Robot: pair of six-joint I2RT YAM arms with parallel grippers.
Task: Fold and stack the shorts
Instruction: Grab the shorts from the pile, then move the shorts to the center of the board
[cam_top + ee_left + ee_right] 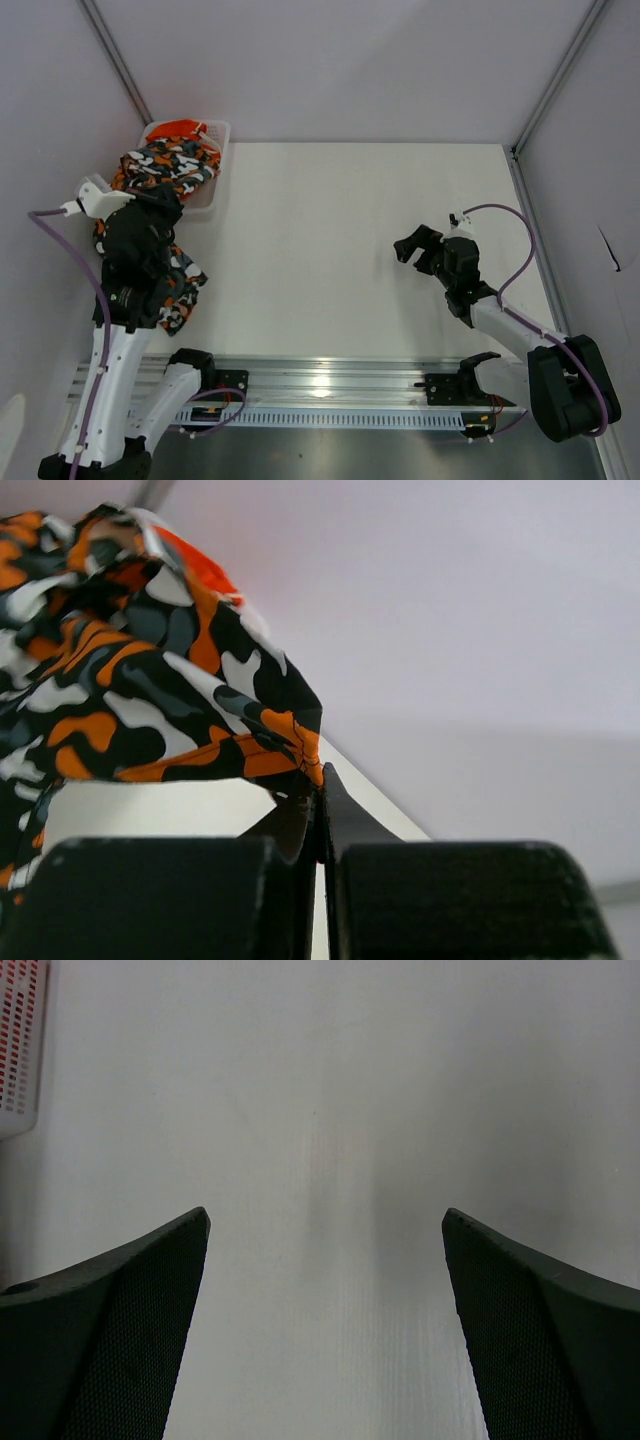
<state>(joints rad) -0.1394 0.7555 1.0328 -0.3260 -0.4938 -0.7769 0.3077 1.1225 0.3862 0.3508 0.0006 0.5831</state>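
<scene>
One risk: my left end effector [320, 815], clamped on the patterned shorts [150, 680] by a hem, could slip or tip the basket [222, 132]; right end effector [325, 1215] apart.

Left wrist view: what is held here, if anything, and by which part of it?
The left gripper pinches the patterned shorts with shut fingers at an orange-edged fold of cloth. The right gripper is open and empty.

A robot lab cell: white panel walls [330, 60], aluminium frame posts [115, 60], a mounting rail [320, 378] along the table [330, 250].
</scene>
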